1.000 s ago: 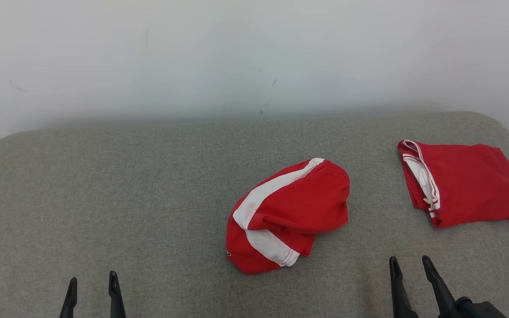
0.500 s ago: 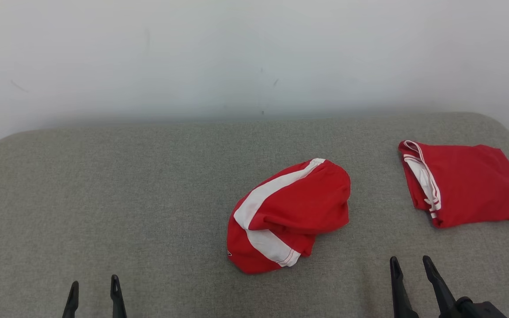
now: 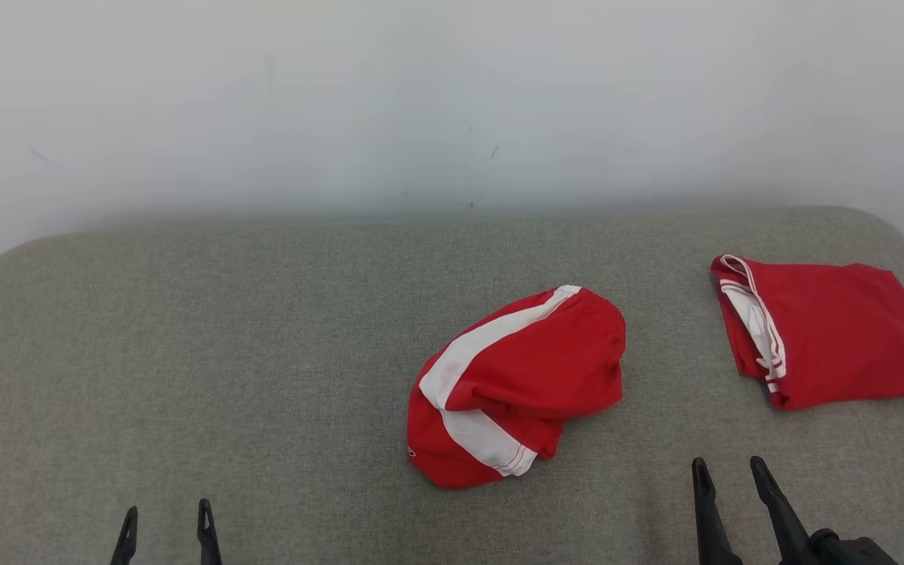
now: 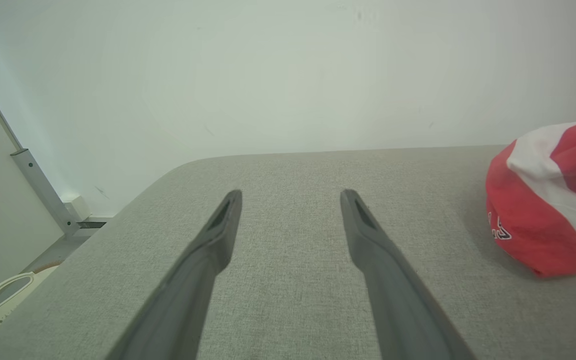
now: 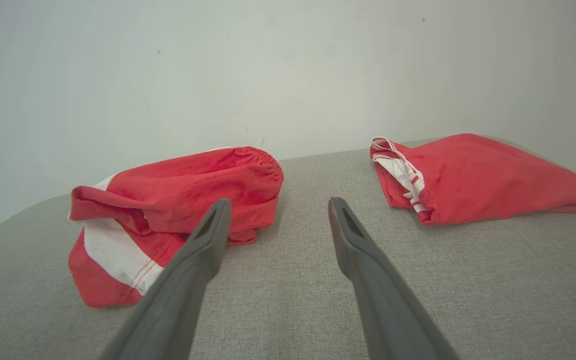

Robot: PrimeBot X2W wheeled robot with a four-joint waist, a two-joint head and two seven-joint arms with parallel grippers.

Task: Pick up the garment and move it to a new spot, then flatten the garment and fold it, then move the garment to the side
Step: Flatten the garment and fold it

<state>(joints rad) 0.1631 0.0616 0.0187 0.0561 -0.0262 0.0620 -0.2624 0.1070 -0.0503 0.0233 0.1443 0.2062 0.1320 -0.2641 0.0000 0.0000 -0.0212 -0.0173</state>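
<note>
The left gripper (image 3: 167, 508) is hanging at the near left of the grey padded surface (image 3: 185, 329), its fingers spread and holding nothing. Near the middle, the crumpled red-and-white garment (image 3: 515, 384) is lying in a bunched heap. To its right the right gripper (image 3: 727, 464) is waiting with fingers likewise spread and empty, and a folded red garment (image 3: 836, 337) is lying at the far right.

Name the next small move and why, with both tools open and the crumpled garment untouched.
Probably ease the left tool forward and right toward the crumpled garment for a grasp: it lies bunched and untouched, and this open tool is already moving. The folded garment at right looks done.
</note>
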